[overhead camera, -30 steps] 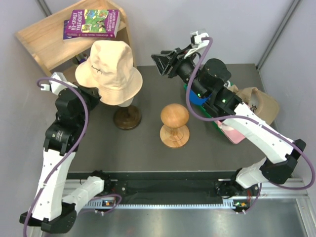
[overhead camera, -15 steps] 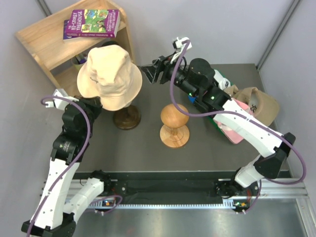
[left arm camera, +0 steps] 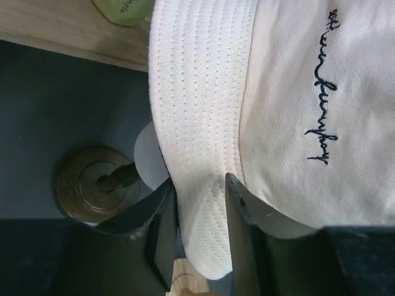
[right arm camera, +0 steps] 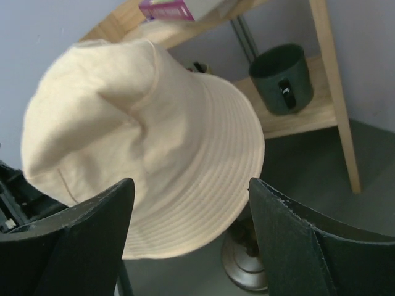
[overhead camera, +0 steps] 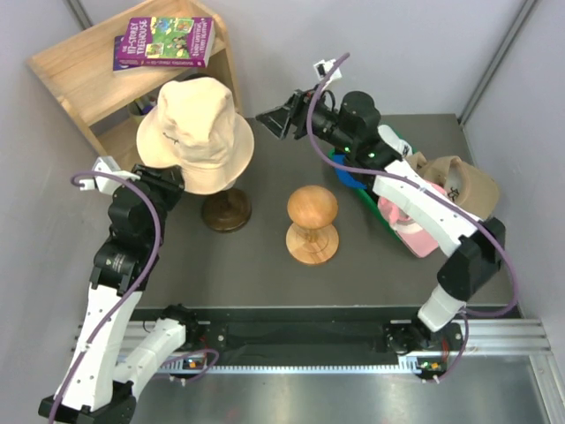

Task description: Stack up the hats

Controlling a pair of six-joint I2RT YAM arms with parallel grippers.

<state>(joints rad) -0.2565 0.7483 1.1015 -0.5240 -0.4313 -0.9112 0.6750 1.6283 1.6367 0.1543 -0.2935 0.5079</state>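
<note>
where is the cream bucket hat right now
Top view: the hat sits on a head stand left of centre, by the wooden shelf, with the bare wooden stand to its right.

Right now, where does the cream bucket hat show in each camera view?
Top external: the cream bucket hat sits upper left of centre.
Left wrist: the hat fills the upper right, and its brim runs down between the fingers of the left pincer.
Right wrist: the hat takes the left and centre, beyond the open right pincer.
Shared landmark: the round stand base under the hat.

Bright, even light; soft shadows.
</note>
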